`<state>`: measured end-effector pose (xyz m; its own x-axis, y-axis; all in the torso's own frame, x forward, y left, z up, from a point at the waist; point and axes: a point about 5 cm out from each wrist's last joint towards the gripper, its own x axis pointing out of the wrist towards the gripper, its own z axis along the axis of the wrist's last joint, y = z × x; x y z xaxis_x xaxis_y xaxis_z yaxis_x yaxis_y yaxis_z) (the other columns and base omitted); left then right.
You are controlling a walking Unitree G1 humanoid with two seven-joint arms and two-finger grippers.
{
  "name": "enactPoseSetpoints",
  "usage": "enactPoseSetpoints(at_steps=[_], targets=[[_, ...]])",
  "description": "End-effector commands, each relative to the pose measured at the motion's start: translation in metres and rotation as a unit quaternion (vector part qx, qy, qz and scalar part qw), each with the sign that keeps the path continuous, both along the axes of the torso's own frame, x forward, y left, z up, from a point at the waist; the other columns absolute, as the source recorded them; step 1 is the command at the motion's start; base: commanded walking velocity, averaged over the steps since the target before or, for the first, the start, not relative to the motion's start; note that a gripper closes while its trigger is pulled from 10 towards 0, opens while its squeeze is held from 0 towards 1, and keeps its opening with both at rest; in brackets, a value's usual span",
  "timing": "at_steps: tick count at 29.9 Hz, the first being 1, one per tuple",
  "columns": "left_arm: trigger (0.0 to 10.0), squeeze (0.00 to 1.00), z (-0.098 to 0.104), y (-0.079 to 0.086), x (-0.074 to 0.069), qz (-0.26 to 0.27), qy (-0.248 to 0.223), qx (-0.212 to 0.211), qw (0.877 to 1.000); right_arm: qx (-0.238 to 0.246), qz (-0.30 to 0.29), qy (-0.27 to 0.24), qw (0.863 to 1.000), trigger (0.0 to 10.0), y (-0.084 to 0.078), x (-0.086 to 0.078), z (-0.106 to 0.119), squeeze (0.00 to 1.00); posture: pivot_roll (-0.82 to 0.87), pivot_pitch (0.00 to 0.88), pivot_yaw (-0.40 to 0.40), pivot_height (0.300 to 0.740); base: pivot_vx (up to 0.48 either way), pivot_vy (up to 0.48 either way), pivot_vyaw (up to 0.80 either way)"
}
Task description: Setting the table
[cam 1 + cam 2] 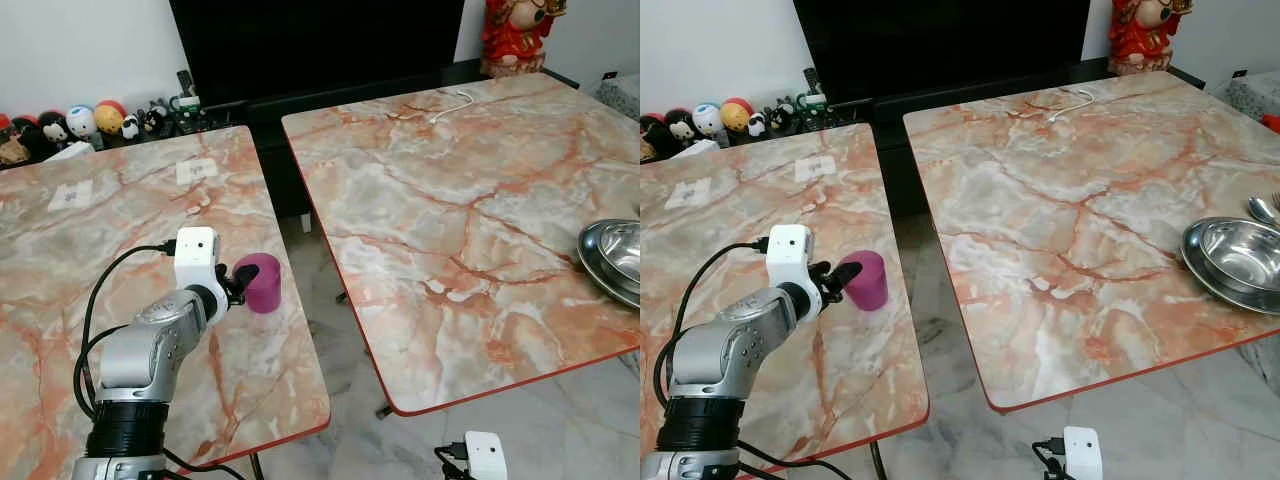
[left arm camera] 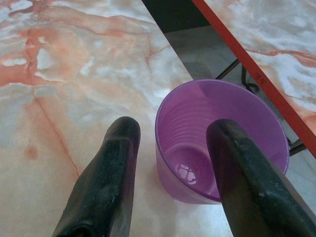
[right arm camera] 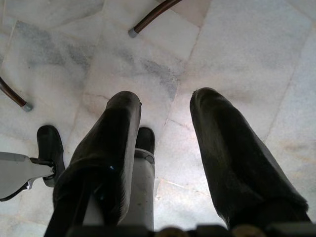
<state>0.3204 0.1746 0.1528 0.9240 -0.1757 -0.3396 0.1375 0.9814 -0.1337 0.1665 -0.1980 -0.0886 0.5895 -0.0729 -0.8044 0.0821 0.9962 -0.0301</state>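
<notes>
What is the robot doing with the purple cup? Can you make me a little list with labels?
cup: purple cup, upright, empty, on the left marble table near its right edge
left pincer: open, one finger inside the cup, the other outside, straddling its wall
right pincer: open, hanging low over the floor, idle
other table: right marble table, with stacked steel bowls at its right edge
behind: small toy figures in a row by the wall

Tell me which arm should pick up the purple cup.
Left. Its tool already straddles the purple cup's rim, one finger inside and one outside. The right tool hangs low over the floor.
</notes>
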Motion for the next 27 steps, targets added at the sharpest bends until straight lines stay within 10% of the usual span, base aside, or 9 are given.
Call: enactPoseSetpoints(at_steps=[1, 17, 18, 19, 21, 27], targets=[[10.0, 0.00, 0.0022, -0.0029, 0.0022, -0.002, 0.002, 0.004, 1.000, 0.003, 0.001, -0.001, 1.000, 10.0, 0.0032, 0.0001, -0.0004, 0.00, 0.02, 0.000, 0.069, 0.740, 0.000, 0.000, 0.00], [10.0, 0.00, -0.0009, -0.0086, 0.0050, 0.005, 0.006, -0.001, 1.000, 0.003, 0.002, -0.001, 1.000, 10.0, 0.0028, 0.0009, 0.0000, 0.00, 0.01, 0.000, 0.069, 0.740, 0.000, 0.000, 0.00], [9.5, 0.00, -0.0006, -0.0082, 0.0053, 0.007, 0.005, -0.002, 1.000, 0.003, 0.002, -0.001, 1.000, 10.0, 0.0027, 0.0008, 0.0000, 0.00, 0.02, 0.000, 0.067, 0.740, 0.000, 0.000, 0.00], [4.2, 0.00, -0.0005, -0.0075, 0.0059, 0.010, 0.004, -0.002, 1.000, 0.003, 0.003, -0.001, 1.000, 10.0, 0.0025, 0.0009, 0.0001, 0.00, 0.02, 0.000, 0.066, 0.740, 0.000, 0.000, 0.00], [1.9, 0.00, -0.0005, -0.0070, 0.0060, 0.012, 0.004, -0.002, 1.000, 0.003, 0.003, -0.001, 1.000, 10.0, 0.0024, 0.0010, 0.0001, 0.00, 0.02, 0.000, 0.066, 0.740, 0.000, 0.000, 0.00], [1.1, 0.00, 0.0000, -0.0062, 0.0062, 0.015, 0.002, -0.003, 1.000, 0.003, 0.004, -0.001, 1.000, 10.0, 0.0020, 0.0013, 0.0003, 0.00, 0.02, 0.000, 0.065, 0.740, 0.000, 0.000, 0.00]])
